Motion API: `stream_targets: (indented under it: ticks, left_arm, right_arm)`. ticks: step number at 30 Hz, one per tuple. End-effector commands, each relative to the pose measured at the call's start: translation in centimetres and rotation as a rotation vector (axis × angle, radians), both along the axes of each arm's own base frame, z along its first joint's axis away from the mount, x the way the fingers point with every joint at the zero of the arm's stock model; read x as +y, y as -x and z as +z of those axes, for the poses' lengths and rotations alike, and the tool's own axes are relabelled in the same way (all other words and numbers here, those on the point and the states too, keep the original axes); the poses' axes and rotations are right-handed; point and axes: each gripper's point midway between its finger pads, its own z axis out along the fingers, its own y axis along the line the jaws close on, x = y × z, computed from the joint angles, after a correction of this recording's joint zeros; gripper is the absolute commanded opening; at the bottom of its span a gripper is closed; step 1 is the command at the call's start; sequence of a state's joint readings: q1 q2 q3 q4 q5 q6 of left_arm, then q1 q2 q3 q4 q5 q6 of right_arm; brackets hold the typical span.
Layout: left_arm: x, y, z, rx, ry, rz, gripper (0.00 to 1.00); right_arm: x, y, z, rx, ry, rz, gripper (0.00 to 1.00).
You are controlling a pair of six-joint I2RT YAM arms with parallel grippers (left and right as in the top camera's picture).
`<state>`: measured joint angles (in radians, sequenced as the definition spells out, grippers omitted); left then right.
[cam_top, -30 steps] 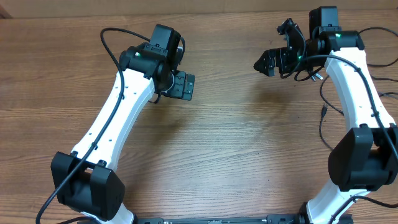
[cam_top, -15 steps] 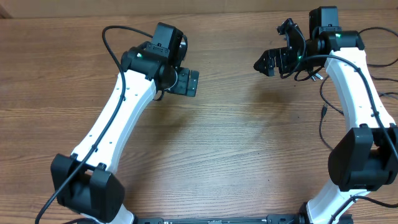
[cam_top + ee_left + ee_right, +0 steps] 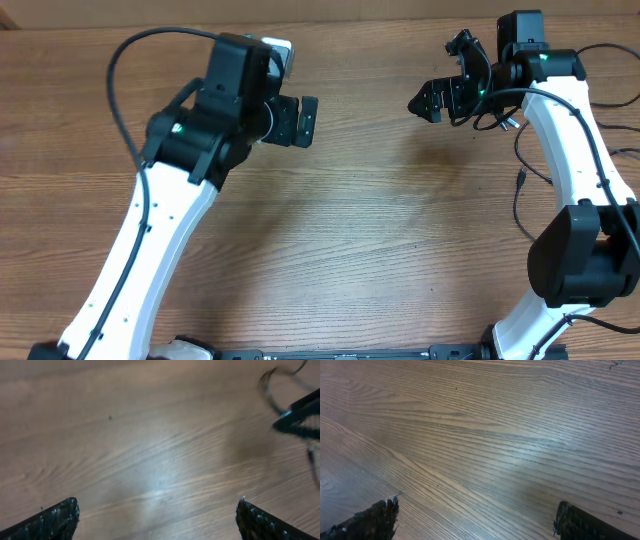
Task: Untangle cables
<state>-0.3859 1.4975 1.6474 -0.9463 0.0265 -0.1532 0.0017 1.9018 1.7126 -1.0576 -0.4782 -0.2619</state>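
The cables [image 3: 521, 178] are thin black cords lying on the wooden table [image 3: 380, 230] at the far right, beside and partly under the right arm. Two silver-tipped plugs show just below the right wrist. My right gripper [image 3: 441, 72] hovers open to the left of them with nothing between its fingers [image 3: 375, 521]; its wrist view shows only bare wood. My left gripper [image 3: 300, 122] is open at the upper left, far from the cables. In the blurred left wrist view its fingertips [image 3: 60, 519] frame bare wood, and a thin dark cable loop [image 3: 269, 387] shows at the top right.
The right arm's own thicker black wire [image 3: 590, 150] runs along its white link above the cords. The left arm's wire [image 3: 120, 70] arcs over the table's left side. Bare wood lies between the two grippers.
The left arm has lifted and swung, so its upper link now looms larger in the overhead view, and its gripper has shifted slightly up. The right arm has not moved.
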Motion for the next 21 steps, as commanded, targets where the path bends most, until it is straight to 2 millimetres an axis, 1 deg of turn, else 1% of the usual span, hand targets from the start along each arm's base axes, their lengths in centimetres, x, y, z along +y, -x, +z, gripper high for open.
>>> stream_targets:
  ticks: [1,3,6,8,11,14,18,21]
  left_arm:
    - [-0.1,1.0,3.5,-0.097,0.045,-0.031,0.99]
    - [0.0,1.3,5.0,-0.148,0.062,-0.032,1.00]
    - [0.5,1.6,6.6,-0.235,0.082,-0.029,1.00]
    - [1.0,1.6,7.4,-0.310,0.077,-0.039,1.00]
    - [2.6,1.7,7.8,-0.430,0.060,-0.031,1.00]
    - [5.1,1.9,7.2,-0.536,0.072,0.030,1.00]
    - [8.0,2.9,5.5,-0.666,0.099,0.088,1.00]
    - [8.7,4.3,4.3,-0.775,0.133,0.074,1.00]
  right_arm:
    - [-0.1,0.0,-0.5,0.009,0.006,-0.004,1.00]
    - [-0.1,0.0,-0.5,0.009,0.006,-0.004,1.00]
    - [-0.1,0.0,-0.5,0.009,0.006,-0.004,1.00]
    - [-0.1,0.0,-0.5,0.009,0.006,-0.004,1.00]
    - [-0.1,0.0,-0.5,0.009,0.006,-0.004,1.00]
    - [-0.1,0.0,-0.5,0.009,0.006,-0.004,1.00]
    - [-0.1,0.0,-0.5,0.009,0.006,-0.004,1.00]
    - [-0.1,0.0,-0.5,0.009,0.006,-0.004,1.00]
